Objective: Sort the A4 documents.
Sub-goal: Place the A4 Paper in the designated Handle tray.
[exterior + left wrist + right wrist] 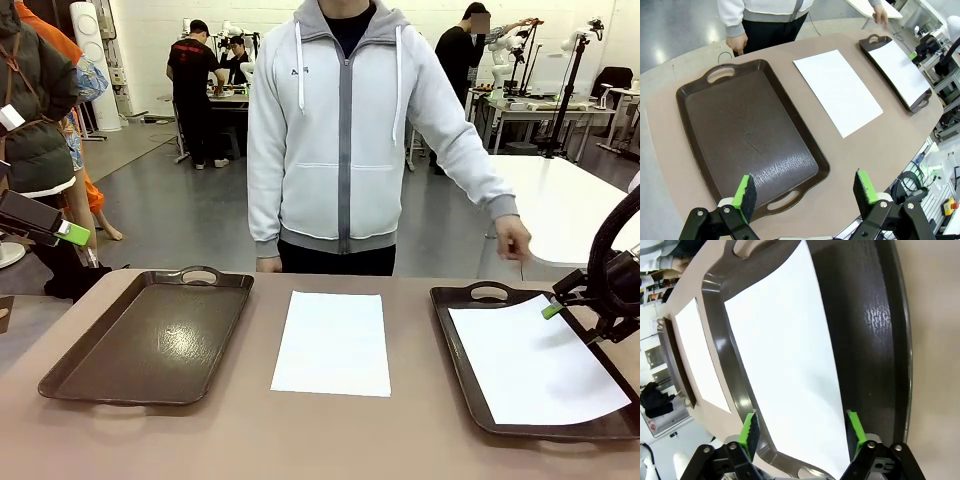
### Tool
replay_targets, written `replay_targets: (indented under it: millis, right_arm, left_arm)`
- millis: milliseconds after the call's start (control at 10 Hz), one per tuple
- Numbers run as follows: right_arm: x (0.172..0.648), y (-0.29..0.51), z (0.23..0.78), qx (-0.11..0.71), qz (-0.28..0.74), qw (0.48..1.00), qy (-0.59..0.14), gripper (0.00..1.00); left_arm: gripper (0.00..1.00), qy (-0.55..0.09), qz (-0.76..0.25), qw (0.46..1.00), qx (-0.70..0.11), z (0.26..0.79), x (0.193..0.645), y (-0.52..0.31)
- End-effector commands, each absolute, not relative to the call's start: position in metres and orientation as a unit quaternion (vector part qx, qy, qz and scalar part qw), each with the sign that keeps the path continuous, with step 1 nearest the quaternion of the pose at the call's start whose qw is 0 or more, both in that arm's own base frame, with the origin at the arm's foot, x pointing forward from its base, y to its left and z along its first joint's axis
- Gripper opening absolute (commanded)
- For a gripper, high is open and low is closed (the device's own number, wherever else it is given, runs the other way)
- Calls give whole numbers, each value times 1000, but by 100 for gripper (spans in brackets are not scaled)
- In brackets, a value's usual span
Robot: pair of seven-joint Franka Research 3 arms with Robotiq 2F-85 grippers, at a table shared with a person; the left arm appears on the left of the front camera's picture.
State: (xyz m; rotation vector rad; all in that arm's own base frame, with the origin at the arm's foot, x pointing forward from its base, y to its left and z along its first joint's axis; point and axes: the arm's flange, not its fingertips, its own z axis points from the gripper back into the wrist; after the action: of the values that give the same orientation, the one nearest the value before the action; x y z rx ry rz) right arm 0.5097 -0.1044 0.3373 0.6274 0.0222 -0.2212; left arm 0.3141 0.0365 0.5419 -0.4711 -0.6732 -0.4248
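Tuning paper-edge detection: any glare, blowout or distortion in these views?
Front view: bright glare patch on the left tray floor; middle sheet has crisp edges. Left wrist view: wide-angle lens bends the table edge, and there is glare at that tray's near end. Right wrist view: picture rolled; second sheet nearly featureless white, small speckled glare on the right tray floor.

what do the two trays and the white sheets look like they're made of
Left tray and right tray: likely moulded plastic, dark brown, glossy with a leather-like grain; light glares off the textured floor. Middle sheet and sheet in the right tray: thin matte white paper, no glare.
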Motion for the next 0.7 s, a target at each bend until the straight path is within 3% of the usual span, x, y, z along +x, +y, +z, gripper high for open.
replay_targets:
  millis: [0, 600]
  right_arm:
    - [497, -103, 341, 291, -126, 948, 9, 100]
    - [486, -106, 344, 289, -132, 948, 5, 100]
  left_arm:
    - [100, -326, -210, 891, -235, 541, 314, 38]
    - [100, -326, -210, 891, -235, 541, 314, 38]
